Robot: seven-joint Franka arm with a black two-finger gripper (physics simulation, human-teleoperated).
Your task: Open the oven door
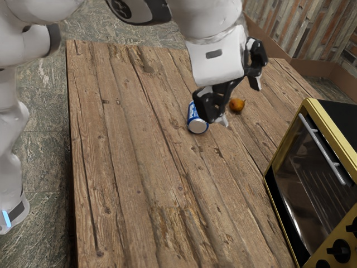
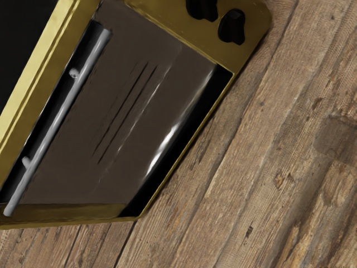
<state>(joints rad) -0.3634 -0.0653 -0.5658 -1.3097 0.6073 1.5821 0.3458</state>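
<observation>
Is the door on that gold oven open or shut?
Shut. The oven door sits flat inside its gold frame, and the silver handle lies close along one side of that frame.

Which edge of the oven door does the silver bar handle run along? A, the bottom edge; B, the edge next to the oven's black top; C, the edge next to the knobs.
B: the handle runs along the door beside the black top, away from the bottom edge and not along the knobs' side.
</observation>
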